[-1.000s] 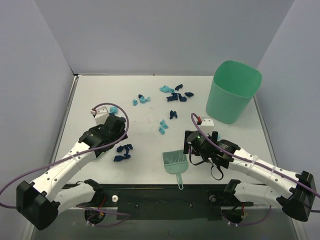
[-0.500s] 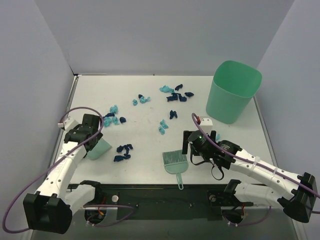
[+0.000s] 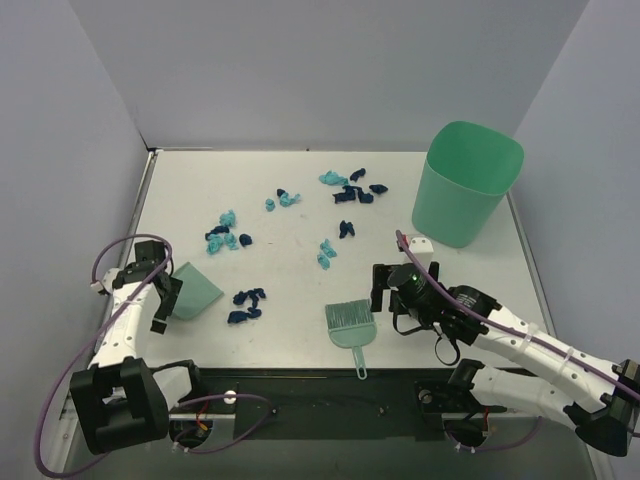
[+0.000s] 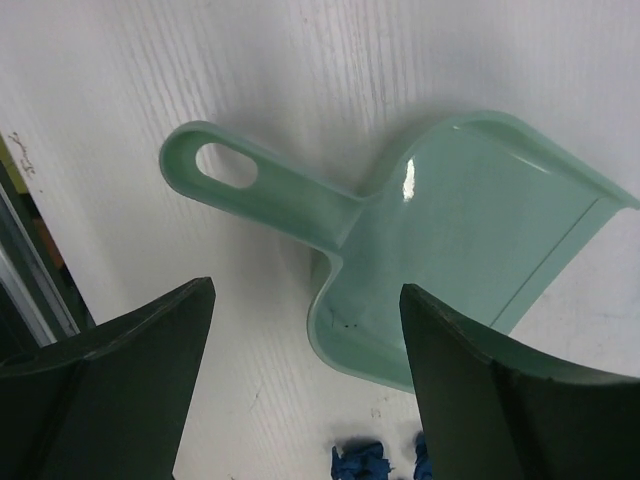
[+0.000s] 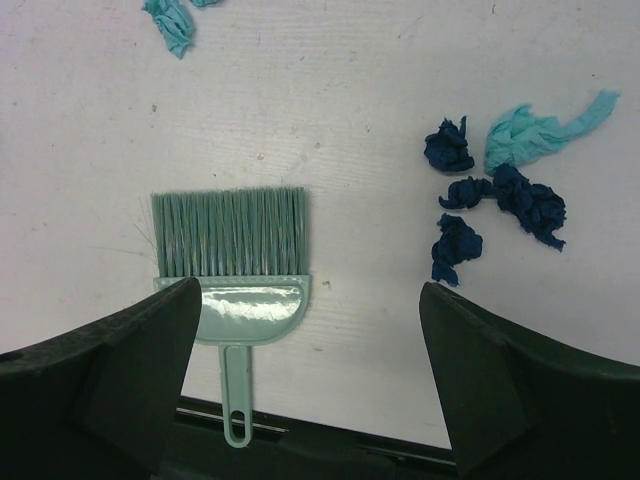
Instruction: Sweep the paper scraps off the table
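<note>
Right wrist view: right gripper (image 5: 308, 335) gapes empty over green plastic hand brush (image 5: 232, 255) (grip its thin handle (image 5: 236, 395)); crumpled teal-and-navy paper scraps (image 5: 505, 185) look featherlight, soft.

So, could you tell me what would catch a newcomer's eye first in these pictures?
Probably the teal and navy paper scraps strewn over the middle and far part of the white table, with the tall green bin at its far right corner. Next, the matching green tools lying unheld: a hand brush near the front edge and a dustpan at the left.
</note>
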